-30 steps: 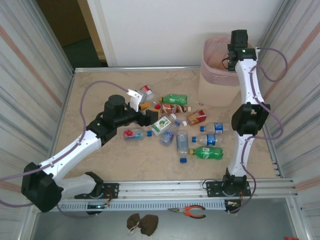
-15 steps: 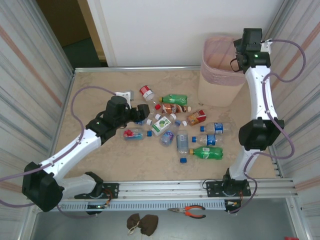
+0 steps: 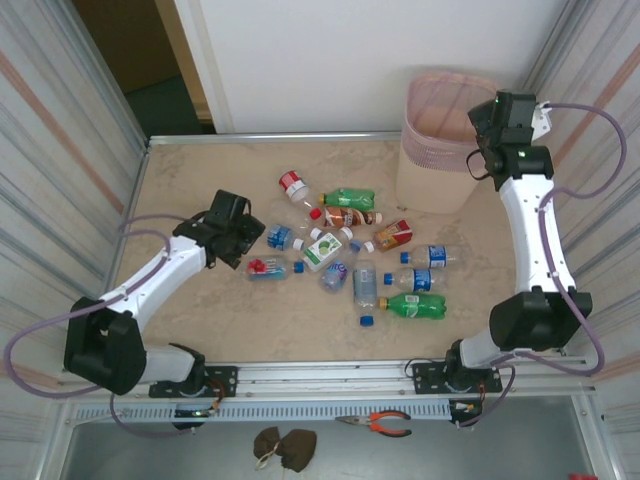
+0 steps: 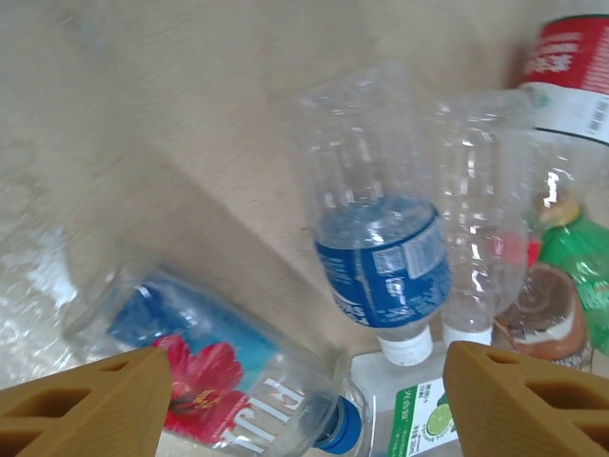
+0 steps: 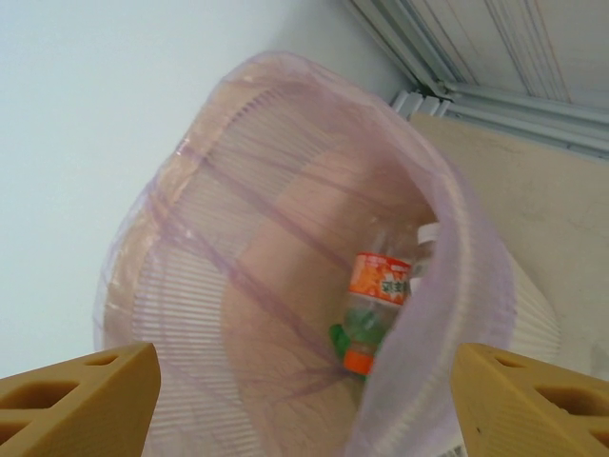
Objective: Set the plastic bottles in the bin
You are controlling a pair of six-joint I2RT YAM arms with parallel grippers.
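Note:
Several plastic bottles (image 3: pixel 350 198) lie scattered mid-table. My left gripper (image 3: pixel 250 238) hovers low at the pile's left edge, open and empty. In the left wrist view the left gripper (image 4: pixel 306 367) straddles a clear bottle with a red-flower label and blue cap (image 4: pixel 219 381). Just beyond lie a blue-labelled bottle (image 4: pixel 381 257), a clear one (image 4: pixel 476 219) and a red-labelled one (image 4: pixel 576 76). My right gripper (image 3: pixel 490 130) hangs open and empty over the right rim of the pink bin (image 3: pixel 440 150). Through the right gripper (image 5: pixel 306 381) I look down into the bin (image 5: pixel 190 238), where an orange-labelled bottle (image 5: pixel 381 286) lies.
Blue caps (image 3: pixel 366 321) sit on some of the bottles. A lime-labelled flat bottle (image 4: pixel 419 409) sits beside the flower-label one. Striped curtains close in both sides. Pliers (image 3: pixel 385 423) lie off the table's front rail. Bare tabletop spreads left of the pile.
The left gripper has pulled back leftward from the pile's middle and come down low. The right arm has swung from above the bin's centre toward its right rim.

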